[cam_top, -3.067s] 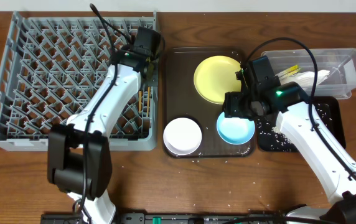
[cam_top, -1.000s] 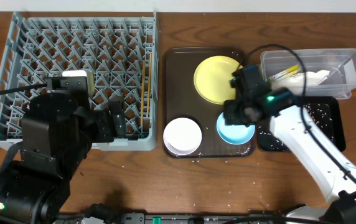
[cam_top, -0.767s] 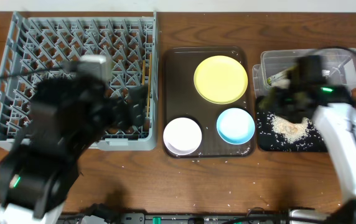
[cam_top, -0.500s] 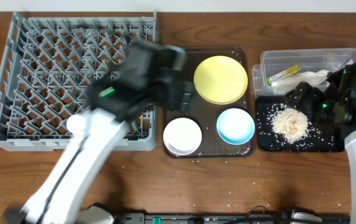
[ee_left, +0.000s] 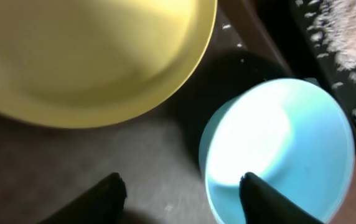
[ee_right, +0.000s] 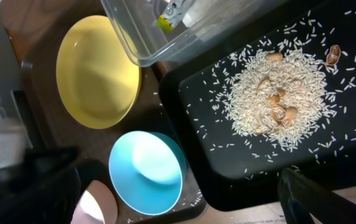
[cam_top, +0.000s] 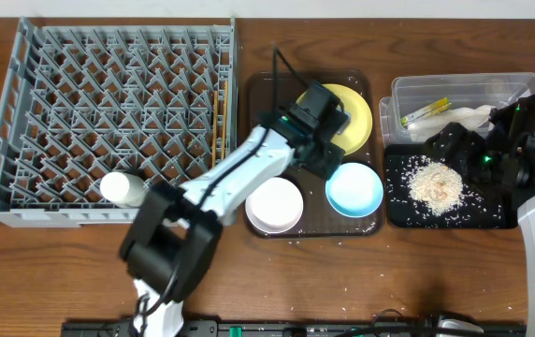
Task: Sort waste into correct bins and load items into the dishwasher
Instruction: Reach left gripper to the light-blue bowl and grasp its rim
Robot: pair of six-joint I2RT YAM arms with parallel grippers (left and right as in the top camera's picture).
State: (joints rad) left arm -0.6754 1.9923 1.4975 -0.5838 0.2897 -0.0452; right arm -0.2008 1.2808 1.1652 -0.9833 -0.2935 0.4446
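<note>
My left gripper (ee_left: 181, 186) hangs open over the brown tray. One finger is above the light-blue bowl (cam_top: 354, 188) and the other outside its rim. The pale-yellow plate (cam_top: 342, 120) lies just behind, and the cream-white bowl (cam_top: 274, 204) sits to the left. My right gripper (cam_top: 443, 145) stands open over the black tray (cam_top: 455, 217), where a rice pile (cam_top: 436, 183) lies. The clear tub (cam_top: 515, 89) holds the napkin (cam_top: 469, 116) and sachet (cam_top: 426, 110). In the grey rack (cam_top: 24, 112) are the white cup (cam_top: 122, 187) and chopsticks (cam_top: 217, 126).
The dark brown serving tray (cam_top: 266, 103) sits between the rack and the two bins. Loose rice grains are scattered over the black tray and the brown tray. My left arm crosses from the rack's front corner over to the brown tray.
My left arm swung from the rack across to the blue bowl, and its jaws opened. My right arm left the blue bowl for the black tray, where a rice pile now lies.
</note>
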